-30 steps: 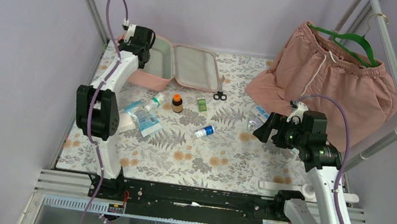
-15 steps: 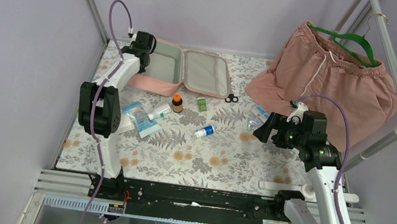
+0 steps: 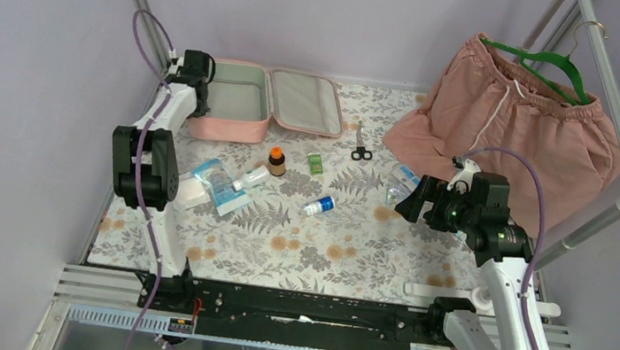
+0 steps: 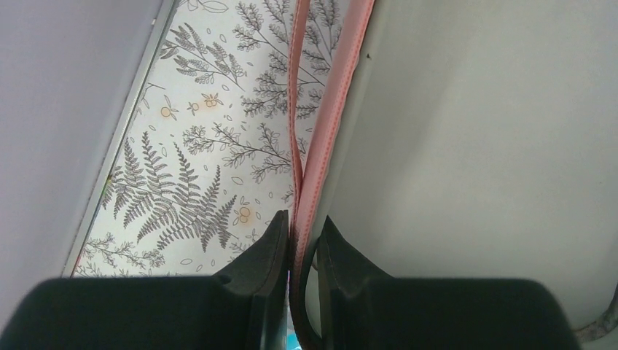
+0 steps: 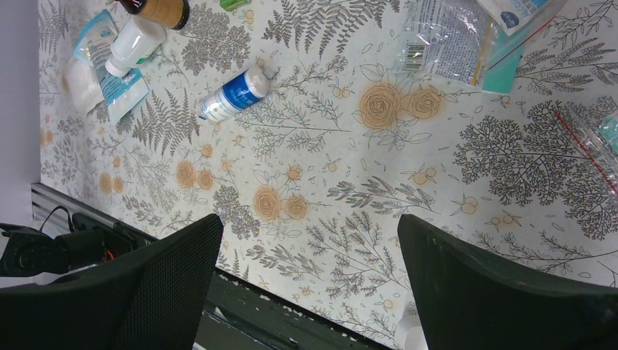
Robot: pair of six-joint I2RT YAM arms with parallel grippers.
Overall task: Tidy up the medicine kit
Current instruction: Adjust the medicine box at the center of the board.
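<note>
The pink medicine kit (image 3: 221,127) lies open at the back left, grey lining up, lid (image 3: 302,103) flat to the right. My left gripper (image 3: 192,80) is shut on the kit's left wall; in the left wrist view it (image 4: 300,240) pinches the pink rim (image 4: 328,124) next to the grey lining (image 4: 474,146). My right gripper (image 3: 406,200) hangs open and empty above the mat, right of centre; it also shows in the right wrist view (image 5: 310,219).
In front of the kit lie a brown bottle (image 3: 276,161), green box (image 3: 315,164), scissors (image 3: 361,153), white bottle (image 3: 255,175), blue packets (image 3: 220,184), blue-label bottle (image 3: 319,205) and clear packets (image 3: 402,184). Pink shorts (image 3: 518,120) hang at the right.
My left gripper, holding the kit's rim, swung the kit right and then back left; it now lies squarer. The scissors and white bottle shifted slightly right. The right arm has not moved.
</note>
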